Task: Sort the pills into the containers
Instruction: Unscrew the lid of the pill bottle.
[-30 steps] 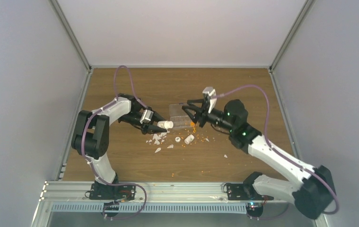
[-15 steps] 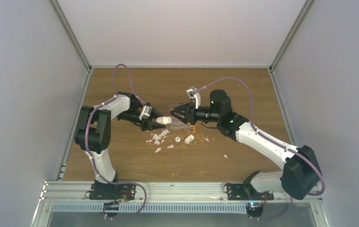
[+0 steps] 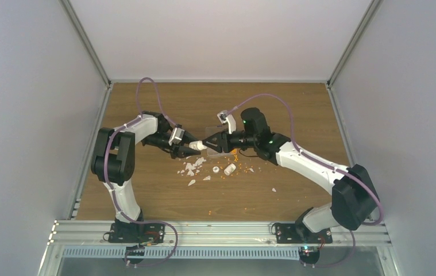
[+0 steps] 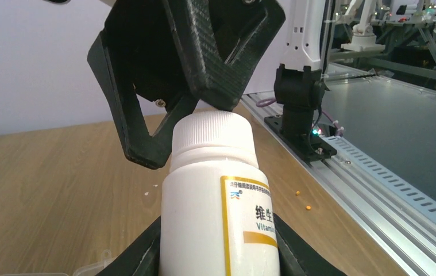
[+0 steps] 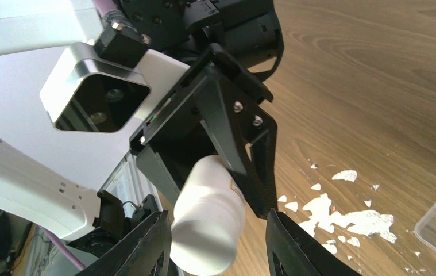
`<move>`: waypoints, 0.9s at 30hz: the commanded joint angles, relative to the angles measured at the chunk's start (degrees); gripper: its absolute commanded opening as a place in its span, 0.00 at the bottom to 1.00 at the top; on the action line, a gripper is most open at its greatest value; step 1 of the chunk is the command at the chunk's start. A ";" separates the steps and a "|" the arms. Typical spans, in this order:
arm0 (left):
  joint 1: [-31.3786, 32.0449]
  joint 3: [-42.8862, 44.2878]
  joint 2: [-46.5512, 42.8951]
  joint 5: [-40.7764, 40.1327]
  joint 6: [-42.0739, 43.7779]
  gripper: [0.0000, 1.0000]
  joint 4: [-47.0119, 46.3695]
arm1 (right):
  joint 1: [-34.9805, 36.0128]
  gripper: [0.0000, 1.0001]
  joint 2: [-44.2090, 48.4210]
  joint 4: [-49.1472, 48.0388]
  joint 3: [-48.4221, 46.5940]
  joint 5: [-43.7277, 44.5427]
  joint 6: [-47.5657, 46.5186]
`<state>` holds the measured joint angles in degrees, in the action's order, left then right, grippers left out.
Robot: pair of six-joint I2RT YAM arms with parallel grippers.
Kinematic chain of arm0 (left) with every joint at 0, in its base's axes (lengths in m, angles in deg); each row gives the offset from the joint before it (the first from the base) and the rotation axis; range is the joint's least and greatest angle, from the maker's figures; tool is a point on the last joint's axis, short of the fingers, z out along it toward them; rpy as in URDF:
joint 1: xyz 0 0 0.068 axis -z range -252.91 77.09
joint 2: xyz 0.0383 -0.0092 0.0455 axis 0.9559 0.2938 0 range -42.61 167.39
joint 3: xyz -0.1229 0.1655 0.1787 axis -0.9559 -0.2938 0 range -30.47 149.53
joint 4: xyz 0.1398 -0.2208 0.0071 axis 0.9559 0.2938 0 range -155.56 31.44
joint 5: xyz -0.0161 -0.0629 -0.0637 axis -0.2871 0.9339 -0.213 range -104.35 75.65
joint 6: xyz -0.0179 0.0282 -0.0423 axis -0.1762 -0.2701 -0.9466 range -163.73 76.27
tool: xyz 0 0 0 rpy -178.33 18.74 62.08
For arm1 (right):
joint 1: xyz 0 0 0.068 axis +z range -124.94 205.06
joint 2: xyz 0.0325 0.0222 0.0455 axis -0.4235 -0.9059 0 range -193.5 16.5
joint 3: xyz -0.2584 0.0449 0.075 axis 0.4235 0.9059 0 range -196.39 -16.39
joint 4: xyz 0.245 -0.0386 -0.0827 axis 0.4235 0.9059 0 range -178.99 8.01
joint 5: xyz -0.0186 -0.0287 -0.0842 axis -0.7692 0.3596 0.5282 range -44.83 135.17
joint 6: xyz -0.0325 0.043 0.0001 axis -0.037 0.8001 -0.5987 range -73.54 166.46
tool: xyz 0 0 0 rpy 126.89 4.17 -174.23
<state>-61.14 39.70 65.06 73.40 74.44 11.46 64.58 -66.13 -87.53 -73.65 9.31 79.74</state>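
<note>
— From above, what is on the desk point(image 3: 296, 109)?
— The left hand point(image 3: 196, 148) is grasping a white bottle point(image 3: 200, 146), held roughly level. The right hand point(image 3: 208, 142), spread wide and released, meets its cap. The clear box point(image 3: 215, 131) lies just behind them, with orange pills point(image 3: 234, 154) scattered beside it and white flakes point(image 3: 191, 168) nearer.
— Left wrist?
— Black fingers point(image 4: 141, 138) straddle the cap; two pills lie near the desk's edge.
— Right wrist?
— The bottle sits between its spread fingers point(image 5: 146, 247); a box corner shows at right.

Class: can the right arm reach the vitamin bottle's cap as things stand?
Probably yes: the open right tool straddles the bottle cap, nothing between; the left tool holds the vitamin bottle.
</note>
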 commanded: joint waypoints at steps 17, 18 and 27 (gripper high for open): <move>-0.77 1.00 0.87 19.81 3.96 0.03 0.42 | 1.94 0.91 -1.13 3.29 -3.03 -1.02 -2.86; -0.78 1.01 0.83 19.76 3.91 0.03 0.42 | 1.92 0.85 -1.22 3.25 -3.08 -1.27 -2.95; -0.78 1.19 1.01 19.76 3.70 0.03 0.42 | 2.14 0.71 -1.32 4.55 -3.61 -1.32 -4.13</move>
<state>-61.49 39.72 65.26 73.66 74.85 11.59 66.16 -66.98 -84.28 -75.81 8.92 76.90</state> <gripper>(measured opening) 0.821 0.782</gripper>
